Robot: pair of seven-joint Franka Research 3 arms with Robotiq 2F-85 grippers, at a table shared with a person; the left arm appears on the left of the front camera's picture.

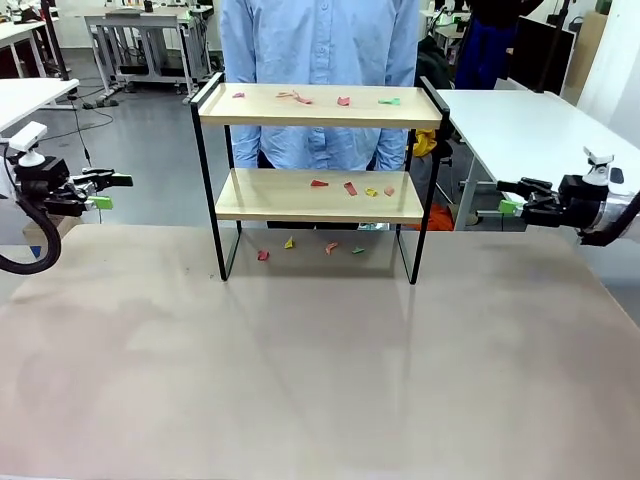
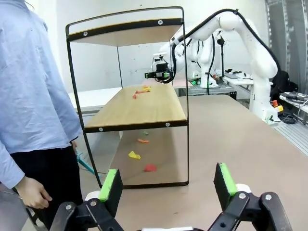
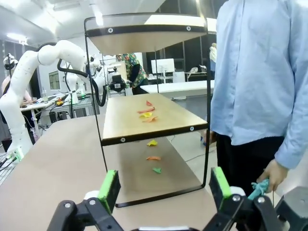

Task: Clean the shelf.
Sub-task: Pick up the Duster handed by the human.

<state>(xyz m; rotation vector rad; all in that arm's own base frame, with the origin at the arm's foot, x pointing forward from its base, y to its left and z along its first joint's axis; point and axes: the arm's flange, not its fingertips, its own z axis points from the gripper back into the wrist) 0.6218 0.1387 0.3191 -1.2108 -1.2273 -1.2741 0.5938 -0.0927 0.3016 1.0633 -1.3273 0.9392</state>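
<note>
— Well, what is lying nearest us?
— The broad pale beige tabletop (image 1: pixel 300 400) is stretching bare across the whole near half, leaving open room right up to the front edge.
— And the pincers?
— The left gripper (image 2: pixel 168 185) is hovering by the table's left edge, its jaws spread wide with nothing between them. The right gripper (image 3: pixel 164 186) is hovering by the right edge, likewise gaping and gripping nothing. Both are pointing inward at the ends of the rack, well apart from it.
— Where is the rack standing?
— The small two-tier shelf (image 1: pixel 260 105) of light wooden boards in a thin black metal frame is standing upright toward the table's far edge, midway between the two grippers. Small coloured paper scraps (image 1: pixel 350 187) are lying on both boards and on the tabletop under the lower one.
— Behind it?
— A person (image 1: pixel 320 50) in a light blue shirt is standing just past the far edge, a hand (image 3: pixel 272 175) holding something teal.
</note>
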